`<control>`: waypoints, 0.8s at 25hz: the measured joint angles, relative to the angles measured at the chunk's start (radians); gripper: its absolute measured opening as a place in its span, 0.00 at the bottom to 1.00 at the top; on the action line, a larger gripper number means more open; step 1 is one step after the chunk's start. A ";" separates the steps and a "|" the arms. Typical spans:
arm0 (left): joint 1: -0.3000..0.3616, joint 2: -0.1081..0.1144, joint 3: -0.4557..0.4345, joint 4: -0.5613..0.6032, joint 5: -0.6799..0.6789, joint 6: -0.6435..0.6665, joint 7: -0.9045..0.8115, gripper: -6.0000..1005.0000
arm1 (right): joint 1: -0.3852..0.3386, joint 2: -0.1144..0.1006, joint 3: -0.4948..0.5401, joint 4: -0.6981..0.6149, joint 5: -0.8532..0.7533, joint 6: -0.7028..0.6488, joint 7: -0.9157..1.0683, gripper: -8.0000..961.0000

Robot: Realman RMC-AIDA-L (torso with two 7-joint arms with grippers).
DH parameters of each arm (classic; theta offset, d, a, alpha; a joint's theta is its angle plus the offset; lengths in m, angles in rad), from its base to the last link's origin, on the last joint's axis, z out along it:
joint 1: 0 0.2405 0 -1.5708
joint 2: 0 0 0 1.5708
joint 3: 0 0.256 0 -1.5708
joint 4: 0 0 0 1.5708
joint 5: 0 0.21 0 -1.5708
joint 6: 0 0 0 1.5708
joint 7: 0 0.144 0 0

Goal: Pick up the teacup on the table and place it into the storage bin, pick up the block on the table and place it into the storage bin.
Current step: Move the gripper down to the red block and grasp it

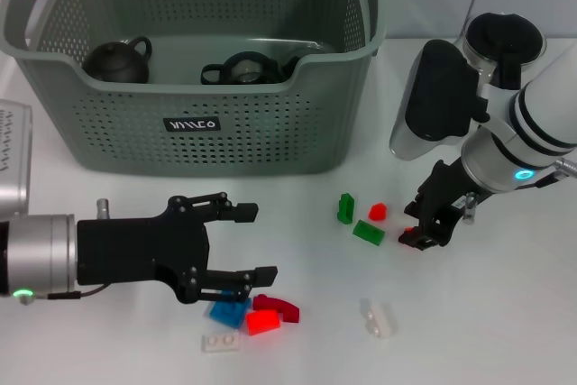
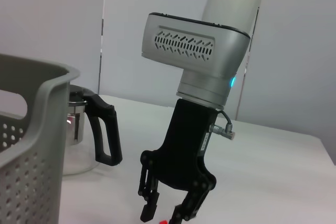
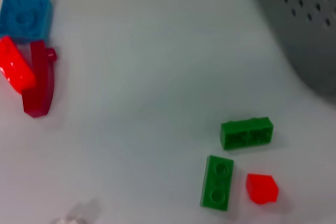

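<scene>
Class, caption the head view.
Both grippers, left and right, hover over scattered blocks before the storage bin.

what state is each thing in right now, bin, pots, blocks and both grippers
grey-green perforated plastic storage bin: upright, holding two pots
dark round teapot: upright inside the bin
black glass-lidded pot: inside the bin
two green blocks: loose on the table
small red block: on the table, ungrasped
blue square block: on the table by the left fingers
left gripper: open, raised over the table
right gripper: open, lowered near the green blocks

left gripper [image 1: 243,243] lower left of head view, arm horizontal, fingers spread; right gripper [image 1: 425,227] right of centre, angled down, fingers spread, a red piece between the tips
</scene>
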State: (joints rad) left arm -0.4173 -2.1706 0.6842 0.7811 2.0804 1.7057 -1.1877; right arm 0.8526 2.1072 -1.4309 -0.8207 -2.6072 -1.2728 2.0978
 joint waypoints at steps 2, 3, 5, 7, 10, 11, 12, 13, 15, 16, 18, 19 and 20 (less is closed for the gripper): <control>0.000 0.000 -0.001 -0.005 0.000 0.000 0.000 0.84 | -0.001 0.000 -0.002 0.002 0.006 0.003 0.000 0.54; 0.000 0.000 -0.001 -0.006 0.000 0.000 0.000 0.84 | -0.002 0.000 -0.004 0.002 0.008 0.005 0.000 0.51; 0.001 0.000 -0.001 -0.006 0.001 0.000 0.000 0.84 | -0.004 0.000 -0.007 0.002 0.013 0.010 0.000 0.45; 0.002 0.000 -0.001 -0.006 0.002 0.000 0.000 0.84 | -0.005 0.001 -0.008 0.004 0.018 0.012 -0.001 0.43; 0.004 0.000 -0.002 -0.007 0.003 0.000 0.000 0.84 | -0.006 0.001 -0.009 0.007 0.020 0.015 -0.001 0.43; 0.005 0.000 -0.004 -0.007 0.003 0.000 0.000 0.84 | -0.006 0.001 -0.010 0.009 0.020 0.016 -0.001 0.44; 0.005 0.000 -0.007 -0.007 0.003 0.000 0.000 0.84 | -0.006 0.001 -0.011 0.013 0.020 0.018 -0.001 0.43; 0.005 0.000 -0.010 -0.006 0.004 0.000 0.000 0.84 | -0.006 0.000 -0.013 0.016 0.020 0.021 -0.001 0.43; 0.006 0.000 -0.014 -0.006 0.004 0.000 0.000 0.84 | -0.006 0.001 -0.017 0.024 0.023 0.028 -0.001 0.43; 0.006 0.000 -0.015 -0.007 0.004 0.000 0.000 0.84 | -0.007 0.001 -0.019 0.027 0.026 0.032 -0.001 0.43; 0.008 0.000 -0.017 -0.006 0.004 0.000 0.000 0.84 | -0.008 0.001 -0.022 0.030 0.031 0.034 -0.001 0.42; 0.008 0.000 -0.018 -0.007 0.004 0.000 0.000 0.84 | -0.008 0.001 -0.022 0.031 0.032 0.034 -0.002 0.42; 0.008 0.000 -0.018 -0.007 0.004 0.000 0.000 0.84 | -0.009 0.001 -0.022 0.031 0.032 0.034 -0.002 0.42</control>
State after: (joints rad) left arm -0.4094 -2.1706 0.6664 0.7745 2.0848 1.7058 -1.1872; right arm 0.8437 2.1077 -1.4529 -0.7900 -2.5751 -1.2383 2.0953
